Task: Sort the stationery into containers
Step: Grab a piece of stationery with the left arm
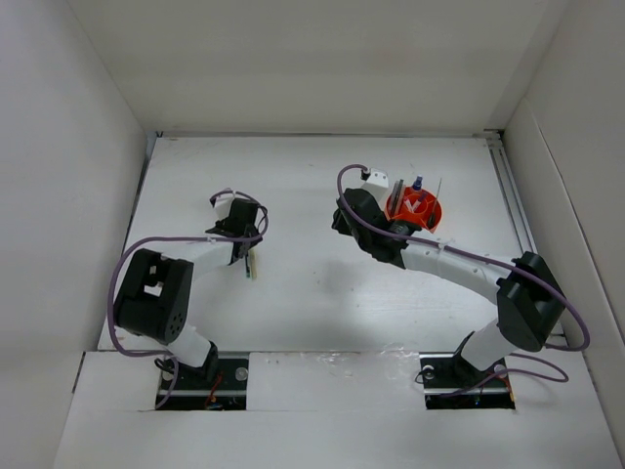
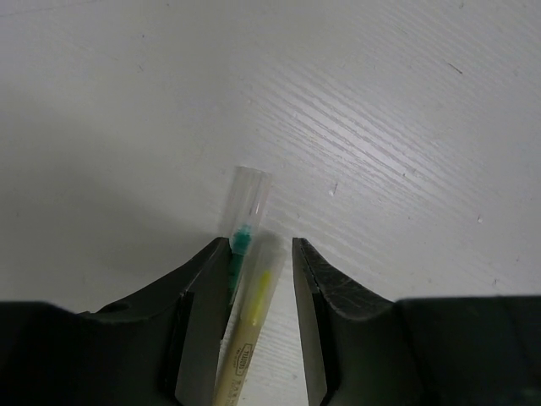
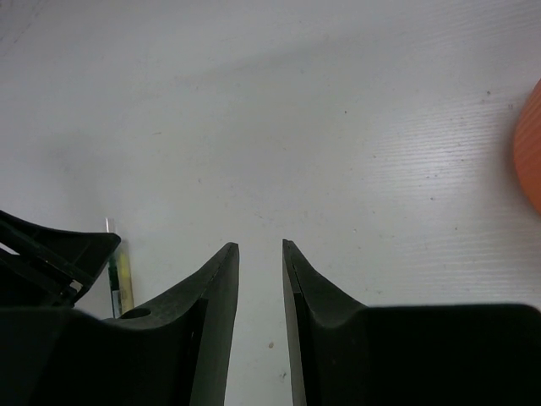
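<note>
Two thin pens lie side by side between my left gripper's (image 2: 260, 245) jaws: a yellow one (image 2: 254, 296) and a green one (image 2: 241, 241), both with clear caps. They rest against the left finger, with a gap to the right finger; the jaws stand open around them. In the top view these pens (image 1: 252, 264) are at the table's left-middle. My right gripper (image 3: 260, 245) is open and holds nothing, above bare table just left of the orange tub (image 1: 430, 217). The tub holds several items, among them a blue-capped bottle (image 1: 417, 183) and a thin white stick (image 1: 438, 188).
White walls enclose the table on three sides. The tub's orange wall (image 3: 530, 144) shows at the right edge of the right wrist view. The left arm's dark finger (image 3: 59, 249) and the pens (image 3: 124, 283) show at that view's left.
</note>
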